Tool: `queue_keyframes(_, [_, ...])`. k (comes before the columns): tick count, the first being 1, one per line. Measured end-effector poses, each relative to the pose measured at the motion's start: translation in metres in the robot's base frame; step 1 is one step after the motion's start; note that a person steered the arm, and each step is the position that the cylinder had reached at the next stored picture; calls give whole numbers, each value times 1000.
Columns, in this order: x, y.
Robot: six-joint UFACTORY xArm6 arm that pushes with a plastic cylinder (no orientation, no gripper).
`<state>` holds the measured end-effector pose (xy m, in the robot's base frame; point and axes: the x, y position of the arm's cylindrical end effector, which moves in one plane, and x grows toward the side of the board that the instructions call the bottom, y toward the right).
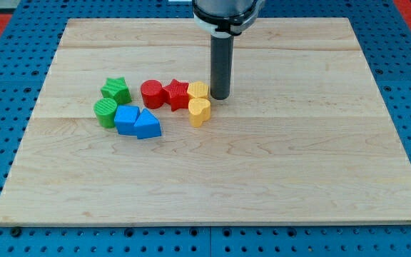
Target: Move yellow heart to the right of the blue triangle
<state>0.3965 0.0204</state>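
Yellow heart sitting right of blue triangle, gap remaining; my tip hovering behind; needing leftward nudge; no pincer showing.

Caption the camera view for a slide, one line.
My tip sits just right of the upper yellow block; the yellow heart lies right of the blue triangle.

eight small coloured blocks sit on one pale wooden board. two are green: a green star block and a green round ribbed block. two are blue: a blue cube-like block and a blue triangle block. two are red: a red round block and a red star block. two are yellow: a yellow block of unclear shape and a yellow heart block. one dark rod ends in my tip.
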Motion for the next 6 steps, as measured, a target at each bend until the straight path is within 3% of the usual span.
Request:
queue_keyframes(1, [-7, 32])
queue_keyframes(2, [-22, 27])
queue_keyframes(3, [-22, -17])
queue_keyframes(5, [0, -36])
queue_keyframes(6, [11, 18])
